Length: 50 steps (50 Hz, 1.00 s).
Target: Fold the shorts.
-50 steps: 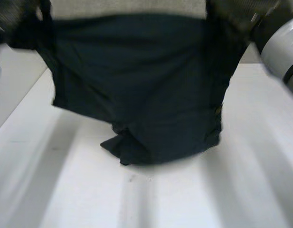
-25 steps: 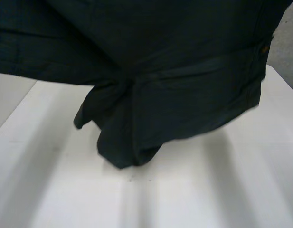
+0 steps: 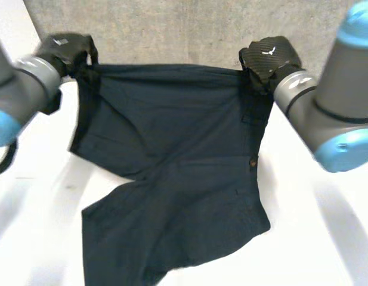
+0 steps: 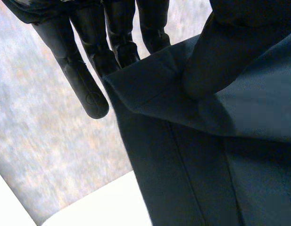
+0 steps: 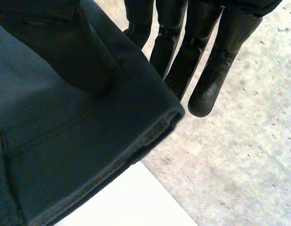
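The dark shorts (image 3: 172,167) are hanging from both hands at the far side of the white table (image 3: 327,238), and their lower part is lying on the table top, towards the robot.

The left hand (image 3: 67,50) is pinching one corner of a leg end. In its wrist view the thumb (image 4: 216,61) is pressing on the front of the cloth while the fingers (image 4: 84,70) are standing straight behind it. The right hand (image 3: 268,59) is doing the same at a corner of the waistband, with the cloth caught between its thumb (image 5: 65,52) and its fingers (image 5: 206,70). So each hand is holding the shorts and neither one is free.

What matters for the fold is the direction. The outer side of one leg is running from side to side between the two hands, stretched nearly straight. The long axis of the shorts is going the same way, from the waistband at the right to the leg ends (image 3: 172,250) at the left. The leg ends are well apart from the right hand, and the left hand is nearer to them.

I think that the hands need to carry the held side together towards the near side, over the other leg. The cloth on the table is lying uneven, and the part below the right hand is ending closer to the held side.
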### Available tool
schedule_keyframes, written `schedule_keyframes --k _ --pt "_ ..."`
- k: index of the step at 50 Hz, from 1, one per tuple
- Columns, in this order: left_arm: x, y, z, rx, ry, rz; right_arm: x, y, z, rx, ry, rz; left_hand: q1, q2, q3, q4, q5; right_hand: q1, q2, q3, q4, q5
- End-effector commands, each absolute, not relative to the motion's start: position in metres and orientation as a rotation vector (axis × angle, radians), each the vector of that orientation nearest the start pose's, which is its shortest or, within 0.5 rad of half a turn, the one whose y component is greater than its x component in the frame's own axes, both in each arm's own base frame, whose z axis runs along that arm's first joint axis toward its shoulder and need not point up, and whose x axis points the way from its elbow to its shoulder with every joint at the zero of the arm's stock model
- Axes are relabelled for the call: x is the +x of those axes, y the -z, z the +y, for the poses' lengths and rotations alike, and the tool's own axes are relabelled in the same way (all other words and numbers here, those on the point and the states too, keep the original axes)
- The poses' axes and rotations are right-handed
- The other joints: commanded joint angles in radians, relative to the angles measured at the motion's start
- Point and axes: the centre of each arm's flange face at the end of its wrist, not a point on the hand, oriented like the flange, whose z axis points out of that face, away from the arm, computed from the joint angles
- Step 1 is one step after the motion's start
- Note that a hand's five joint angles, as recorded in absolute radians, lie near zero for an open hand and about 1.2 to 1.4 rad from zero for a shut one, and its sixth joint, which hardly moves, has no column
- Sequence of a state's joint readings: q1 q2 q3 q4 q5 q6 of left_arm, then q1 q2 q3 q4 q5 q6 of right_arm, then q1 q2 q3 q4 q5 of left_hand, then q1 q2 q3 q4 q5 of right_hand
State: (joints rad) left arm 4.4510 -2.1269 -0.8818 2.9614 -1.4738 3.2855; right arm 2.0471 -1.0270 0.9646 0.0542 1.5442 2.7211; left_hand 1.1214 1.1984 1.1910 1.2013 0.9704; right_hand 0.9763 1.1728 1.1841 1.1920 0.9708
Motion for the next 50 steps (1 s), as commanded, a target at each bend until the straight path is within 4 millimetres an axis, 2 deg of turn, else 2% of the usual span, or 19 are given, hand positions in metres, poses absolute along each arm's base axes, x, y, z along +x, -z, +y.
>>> schedule_keyframes --k 1,3,4,5,6,9,12,16,19,23,25,27,30,33,34,38,43,45,50 --pt "-0.275 -0.251 -0.43 0.614 2.344 2.121 0.336 -0.26 -0.374 -0.812 2.47 1.75 0.275 0.198 0.205 0.195 0.251 0.42 0.223 0.212 0.204 0.251" --pt "-0.285 -0.25 -0.438 0.615 2.412 2.039 0.34 -0.258 -0.382 -0.79 2.525 1.693 0.275 0.198 0.205 0.195 0.251 0.42 0.223 0.212 0.204 0.251" --pt "-0.289 -0.25 -0.441 0.612 2.45 2.003 0.342 -0.258 -0.385 -0.783 2.547 1.664 0.057 -0.02 -0.012 -0.023 0.034 0.162 -0.034 -0.045 -0.053 -0.007" --pt "-0.293 -0.251 -0.442 0.609 2.478 1.975 0.345 -0.258 -0.39 -0.773 2.584 1.616 -0.221 -0.298 -0.291 -0.301 -0.245 -0.567 -0.763 -0.775 -0.783 -0.736" --pt "-0.296 -0.253 -0.444 0.594 2.515 1.934 0.346 -0.257 -0.391 -0.776 2.591 1.603 -0.558 -0.635 -0.628 -0.638 -0.582 -0.802 -0.998 -1.01 -1.017 -0.971" --pt "-0.302 -0.256 -0.445 0.584 2.567 1.87 0.349 -0.258 -0.394 -0.791 2.588 1.577 -0.947 -1.024 -1.016 -1.027 -0.97 -0.802 -0.998 -1.01 -1.017 -0.971" --pt "-0.308 -0.258 -0.44 0.577 2.594 1.845 0.349 -0.26 -0.393 -0.794 2.587 1.574 -0.947 -1.024 -1.016 -1.027 -0.97 -0.802 -0.998 -1.01 -1.017 -0.971" --pt "-0.318 -0.248 -0.426 0.623 2.556 1.917 0.344 -0.269 -0.383 -0.806 2.555 1.625 -0.947 -1.024 -1.016 -1.027 -0.97 -0.802 -0.998 -1.01 -1.017 -0.971" --pt "-0.31 -0.262 -0.404 0.643 2.494 1.989 0.331 -0.275 -0.362 -0.867 2.46 1.732 -0.947 -1.024 -1.016 -1.027 -0.97 -0.802 -0.998 -1.01 -1.017 -0.971" --pt "-0.297 -0.259 -0.375 0.691 2.351 2.131 0.316 -0.273 -0.335 -0.938 2.336 1.861 -0.947 -1.024 -1.016 -1.027 -0.97 -0.802 -0.998 -1.01 -1.017 -0.971" --pt "-0.29 -0.257 -0.35 0.729 2.257 2.216 0.309 -0.269 -0.324 -0.966 2.272 1.92 -0.937 -1.014 -1.007 -1.017 -0.961 -0.802 -0.998 -1.01 -1.017 -0.971" --pt "-0.283 -0.255 -0.332 0.75 2.186 2.28 0.301 -0.26 -0.306 -1.017 2.166 1.992 -0.937 -1.014 -1.007 -1.017 -0.961 -0.802 -0.998 -1.01 -1.017 -0.971" --pt "-0.269 -0.251 -0.281 0.819 2.027 2.41 0.289 -0.243 -0.282 -1.095 2.003 2.089 -0.891 -0.968 -0.96 -0.97 -0.914 -0.802 -0.998 -1.01 -1.017 -0.971" --pt "-0.262 -0.249 -0.252 0.861 1.967 2.456 0.275 -0.235 -0.263 -1.123 1.886 2.153 -0.884 -0.961 -0.954 -0.964 -0.908 -0.802 -0.998 -1.01 -1.017 -0.971" --pt "-0.257 -0.245 -0.23 0.893 1.933 2.482 0.272 -0.232 -0.258 -1.129 1.861 2.165 -0.855 -0.932 -0.925 -0.935 -0.879 -0.802 -0.998 -1.01 -1.017 -0.971" --pt "-0.245 -0.235 -0.19 0.94 1.866 2.525 0.259 -0.214 -0.233 -1.167 1.728 2.201 -0.72 -0.797 -0.79 -0.8 -0.744 -0.695 -0.891 -0.903 -0.911 -0.864" --pt "-0.231 -0.211 -0.156 0.98 1.733 2.598 0.248 -0.187 -0.213 -1.195 1.591 2.225 -0.699 -0.776 -0.769 -0.779 -0.723 -0.495 -0.692 -0.703 -0.711 -0.664" --pt "-0.226 -0.195 -0.143 1.006 1.647 2.638 0.242 -0.176 -0.213 -1.184 1.579 2.236 -0.696 -0.774 -0.766 -0.776 -0.72 -0.489 -0.686 -0.697 -0.705 -0.658" --pt "-0.222 -0.174 -0.131 1.031 1.59 2.664 0.235 -0.161 -0.217 -1.158 1.623 2.224 -0.696 -0.773 -0.766 -0.776 -0.72 -0.469 -0.665 -0.676 -0.684 -0.638"
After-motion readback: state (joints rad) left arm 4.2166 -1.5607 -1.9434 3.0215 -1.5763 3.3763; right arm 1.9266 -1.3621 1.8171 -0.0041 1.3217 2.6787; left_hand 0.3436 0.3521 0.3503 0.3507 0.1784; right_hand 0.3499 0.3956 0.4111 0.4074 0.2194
